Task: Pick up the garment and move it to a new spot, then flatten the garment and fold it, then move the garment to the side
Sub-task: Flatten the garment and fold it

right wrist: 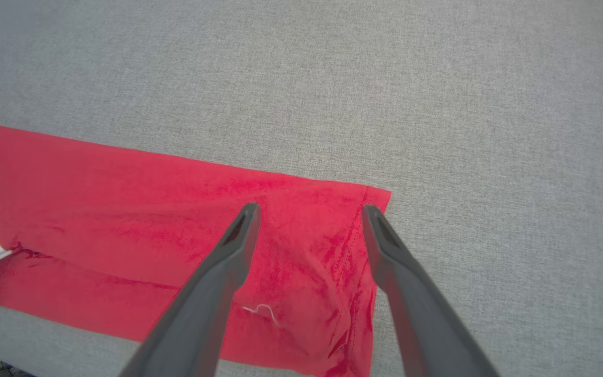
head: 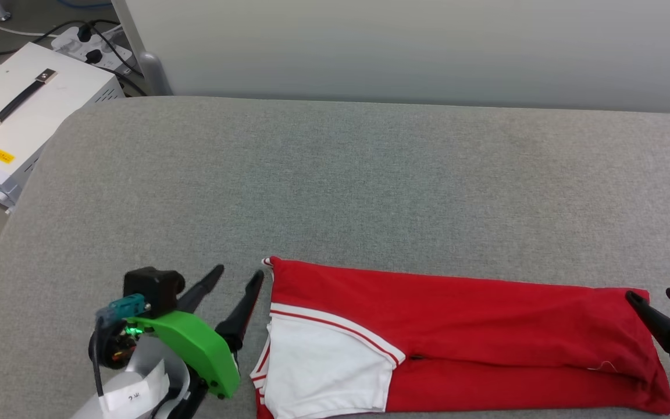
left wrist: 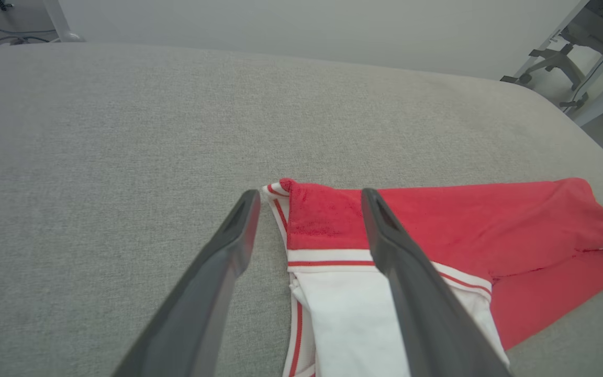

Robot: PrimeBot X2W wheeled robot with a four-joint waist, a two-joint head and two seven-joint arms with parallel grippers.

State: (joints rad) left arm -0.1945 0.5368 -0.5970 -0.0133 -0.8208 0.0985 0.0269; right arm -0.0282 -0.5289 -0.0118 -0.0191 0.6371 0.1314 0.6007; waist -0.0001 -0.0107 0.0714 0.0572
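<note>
The garment lies folded into a long red strip on the grey cloth-covered desk, stretched from my left fingers across to my right fingers. Its white sleeve, edged in red-and-white striped trim, sits at the end nearest the left fingers. Those are spread wide and hold nothing. In the left wrist view one of them crosses over the sleeve, the other is over bare desk, and the strip's corner lies between their tips. My right fingers are also spread wide and empty. They are over the plain red hem end, whose far corner lies just beyond one tip in the right wrist view. Well beyond the left fingers, off the desk, stands a white case with a black handle.
</note>
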